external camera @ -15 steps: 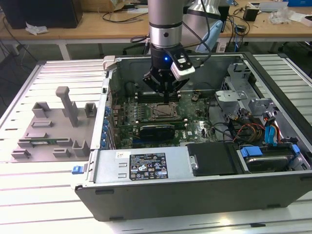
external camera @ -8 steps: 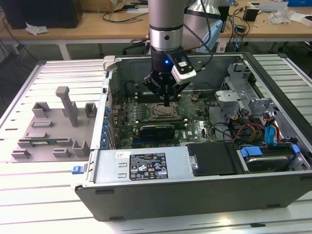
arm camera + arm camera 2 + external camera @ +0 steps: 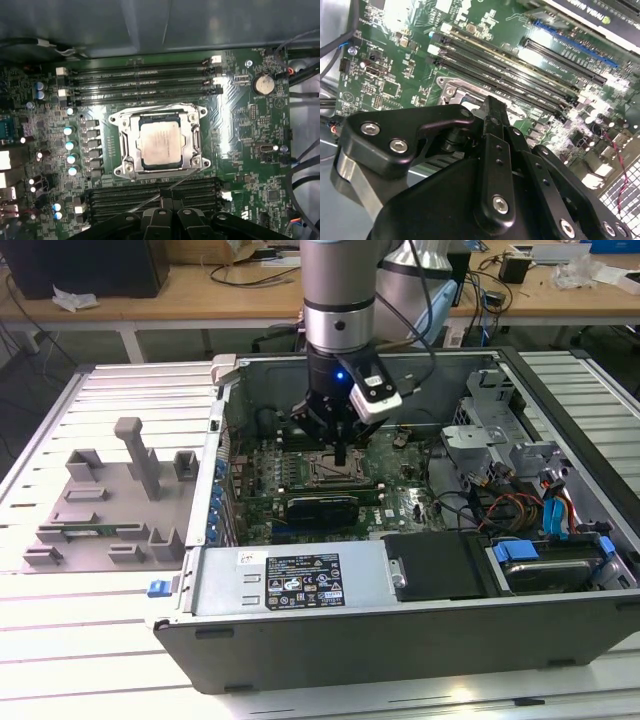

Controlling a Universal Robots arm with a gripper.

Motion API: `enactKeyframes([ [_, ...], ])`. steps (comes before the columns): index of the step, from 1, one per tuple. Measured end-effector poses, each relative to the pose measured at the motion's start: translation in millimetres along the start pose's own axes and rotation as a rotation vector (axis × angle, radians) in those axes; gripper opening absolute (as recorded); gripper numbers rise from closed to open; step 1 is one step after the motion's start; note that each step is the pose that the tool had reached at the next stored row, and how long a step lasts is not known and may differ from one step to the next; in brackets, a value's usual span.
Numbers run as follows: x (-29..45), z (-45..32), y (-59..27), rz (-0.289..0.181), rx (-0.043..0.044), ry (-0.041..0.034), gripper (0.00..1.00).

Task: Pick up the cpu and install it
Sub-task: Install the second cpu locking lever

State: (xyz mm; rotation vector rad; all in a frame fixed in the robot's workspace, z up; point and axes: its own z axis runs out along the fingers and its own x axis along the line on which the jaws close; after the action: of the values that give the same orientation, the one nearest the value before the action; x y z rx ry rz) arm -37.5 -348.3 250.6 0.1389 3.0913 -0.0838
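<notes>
Arm vertical inside open computer case (image 3: pixel 420 640); gripper (image 3: pixel 342 455) fingers closed together, holding nothing, poised just above motherboard (image 3: pixel 240 130). Cpu (image 3: pixel 160 144) seated in socket (image 3: pixel 195 145).

A pale slatted metal worktable (image 3: pixel 90 660) occupies the foreground under even light, while behind it a long wooden bench (image 3: pixel 180 295) on white legs carries loose cables (image 3: pixel 240 275), crumpled paper (image 3: pixel 75 298) and a dark box (image 3: pixel 85 265).
</notes>
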Motion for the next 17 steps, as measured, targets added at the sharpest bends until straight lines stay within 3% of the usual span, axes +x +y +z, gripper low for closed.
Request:
enactKeyframes([
  [4,4.2,1.5,-5.0,0.001,-0.0325,0.0029,0.11],
  [5,4.6,2.1,-5.7,0.002,-0.0348,0.0031,0.11],
  [17,7.2,9.0,-6.7,0.002,-0.0362,0.0032,0.11],
])
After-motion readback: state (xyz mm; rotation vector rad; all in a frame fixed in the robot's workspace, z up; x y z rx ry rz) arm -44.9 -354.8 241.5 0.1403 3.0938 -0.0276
